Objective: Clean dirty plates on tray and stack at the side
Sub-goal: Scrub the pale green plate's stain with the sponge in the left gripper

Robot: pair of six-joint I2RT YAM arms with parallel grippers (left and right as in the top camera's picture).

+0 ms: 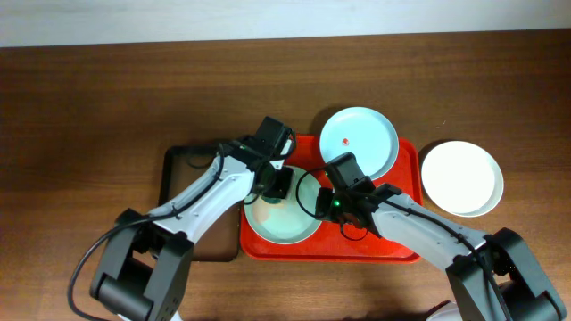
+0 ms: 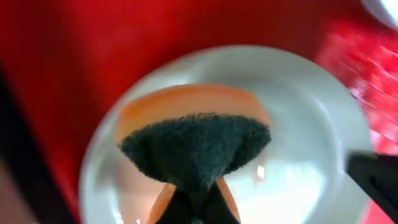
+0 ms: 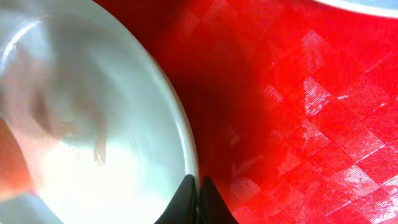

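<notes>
On red tray (image 1: pixel 406 159): sponge (image 2: pixel 193 140) is clamped in left gripper (image 2: pixel 193 202) over mint plate (image 1: pixel 284 225); rim is pinched by right gripper (image 3: pixel 198 186).

Right of right gripper (image 3: pixel 198 185), tray (image 3: pixel 298 124): glossy checker-textured plastic. Left of it, mint plate (image 3: pixel 93 93): smooth, glossy. In left gripper (image 2: pixel 196 208), sponge (image 2: pixel 196 146): rough dark scourer, orange foam.

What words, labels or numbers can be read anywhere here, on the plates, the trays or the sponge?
None. No writing shows on the red tray, the mint plate, the blue plate, the white plate or the sponge. The blue plate's red spot is a smear, not a sign.
</notes>
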